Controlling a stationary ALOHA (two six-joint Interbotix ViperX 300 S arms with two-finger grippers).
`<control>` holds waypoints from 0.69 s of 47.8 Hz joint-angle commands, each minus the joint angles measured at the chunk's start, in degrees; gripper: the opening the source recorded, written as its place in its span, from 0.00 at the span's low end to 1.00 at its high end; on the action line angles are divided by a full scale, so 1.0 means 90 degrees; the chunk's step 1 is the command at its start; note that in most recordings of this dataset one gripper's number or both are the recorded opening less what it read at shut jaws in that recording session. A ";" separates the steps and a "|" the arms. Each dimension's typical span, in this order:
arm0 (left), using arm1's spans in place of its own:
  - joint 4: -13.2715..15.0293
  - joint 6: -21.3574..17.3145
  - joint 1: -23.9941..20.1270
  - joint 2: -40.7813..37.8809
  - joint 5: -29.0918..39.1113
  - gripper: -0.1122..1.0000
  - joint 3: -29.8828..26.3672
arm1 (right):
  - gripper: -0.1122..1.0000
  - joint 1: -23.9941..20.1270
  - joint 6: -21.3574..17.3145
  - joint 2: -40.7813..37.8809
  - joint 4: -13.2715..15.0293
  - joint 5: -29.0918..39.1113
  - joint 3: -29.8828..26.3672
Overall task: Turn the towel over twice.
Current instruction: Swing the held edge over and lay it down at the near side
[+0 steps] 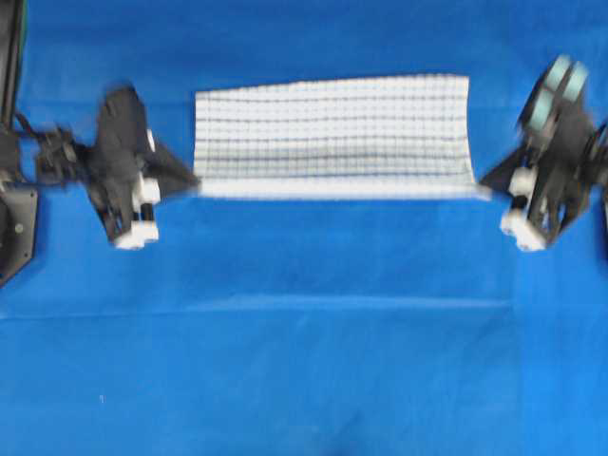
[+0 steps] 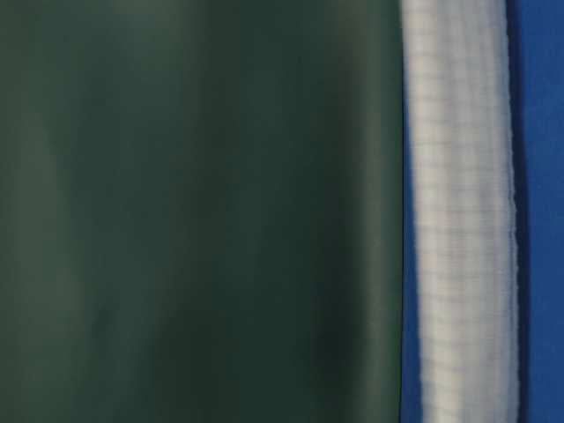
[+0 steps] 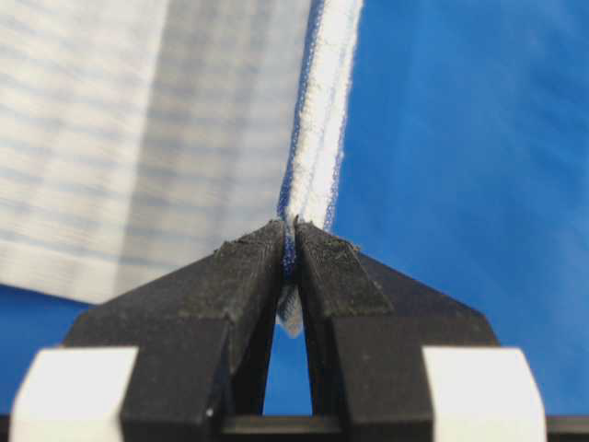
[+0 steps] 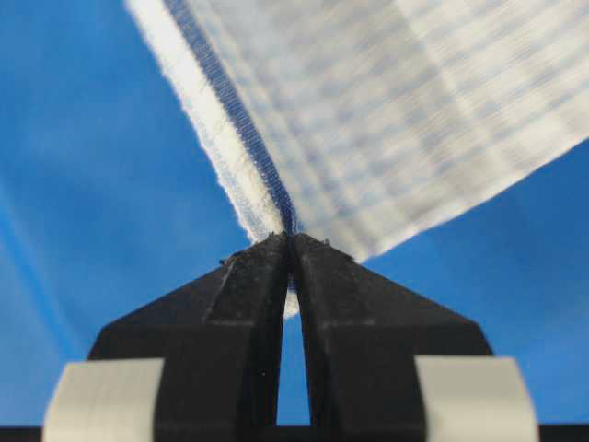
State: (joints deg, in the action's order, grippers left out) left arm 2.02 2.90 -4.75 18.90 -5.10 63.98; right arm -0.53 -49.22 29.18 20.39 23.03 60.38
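The towel (image 1: 332,128) was stretched between the 2 grippers, with its long axis running from left to right across the overhead view, above the blue table cover (image 1: 304,361). Its near long edge, a plain white hem, was pulled into a straight line between the grippers, and the striped part spread toward the far side of the table. The stripes ran along the same long axis.

The left gripper (image 1: 193,180) was closed on the near left corner of the towel, and the right gripper (image 1: 486,186) was closed on the near right corner.

The wrist views showed what the overhead view could not: in each one the black jaws were pressed together with the hem pinched between their tips (image 3: 287,241) (image 4: 291,247). The table-level view showed the towel (image 2: 463,211) as a blurred pale band lifted off the cover, beside a dark green shape (image 2: 194,211).
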 commanded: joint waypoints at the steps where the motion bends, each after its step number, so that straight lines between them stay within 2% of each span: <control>1: 0.0010 0.0322 0.0391 -0.0381 -0.0225 0.15 -0.0029 | 0.15 -0.0381 -0.0293 -0.0400 -0.0010 -0.0273 -0.0020; 12: 0.0010 0.1045 0.1543 -0.1035 -0.0313 0.15 -0.0176 | 0.15 -0.1377 -0.1230 -0.1455 -0.0020 -0.0918 -0.0127; 19: 0.0010 0.1377 0.2168 -0.1123 -0.0400 0.15 -0.0195 | 0.15 -0.1924 -0.1592 -0.1885 -0.0010 -0.0957 -0.0381; 25: 0.0010 0.1523 0.2432 -0.1143 -0.0537 0.15 -0.0195 | 0.15 -0.2188 -0.1680 -0.2070 -0.0010 -0.0947 -0.0566; 33: 0.0010 0.1533 0.2461 -0.1152 -0.0566 0.15 -0.0176 | 0.15 -0.2227 -0.1680 -0.2109 0.0000 -0.0947 -0.0605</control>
State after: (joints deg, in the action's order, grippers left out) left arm 2.02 16.61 17.05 8.35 -9.76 62.93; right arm -20.21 -64.25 9.84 20.39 14.68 55.90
